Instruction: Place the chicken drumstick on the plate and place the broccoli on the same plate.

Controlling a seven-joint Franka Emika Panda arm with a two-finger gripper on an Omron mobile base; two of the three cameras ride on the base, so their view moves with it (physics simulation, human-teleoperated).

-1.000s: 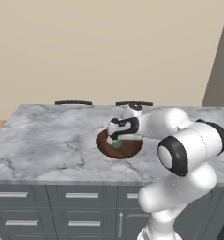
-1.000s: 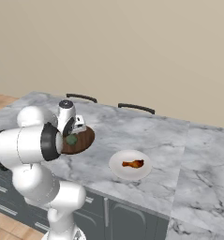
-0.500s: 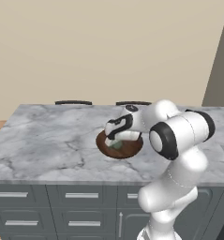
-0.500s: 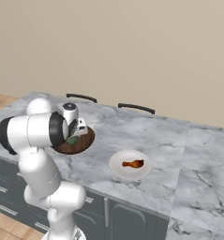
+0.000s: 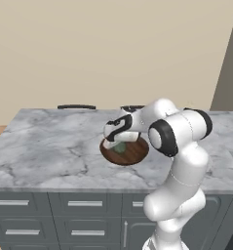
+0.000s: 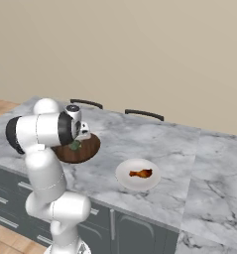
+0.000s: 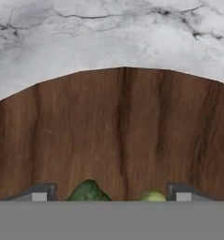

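The broccoli (image 5: 120, 146) (image 6: 76, 145) (image 7: 87, 191) lies on the dark wooden board (image 5: 135, 155) (image 6: 89, 151) (image 7: 123, 131). My gripper (image 5: 119, 141) (image 6: 78, 141) (image 7: 108, 193) hangs low over it, open, its two fingertips (image 7: 39, 193) wide apart on either side of the green lump. Only the lump's top shows in the hand view. The chicken drumstick (image 6: 141, 173) rests in the middle of the pale plate (image 6: 124, 171), to the right of the board on the counter.
The marble counter (image 5: 49, 146) (image 6: 159, 144) stretches wide around the board and plate. Dark chair backs (image 5: 76, 106) (image 6: 144, 114) stand behind its far edge. Grey drawers (image 5: 20, 202) run along its front.
The arm's elbow has swung in closer above the counter. The hand stays low over the board at the broccoli. The plate and drumstick have not moved.
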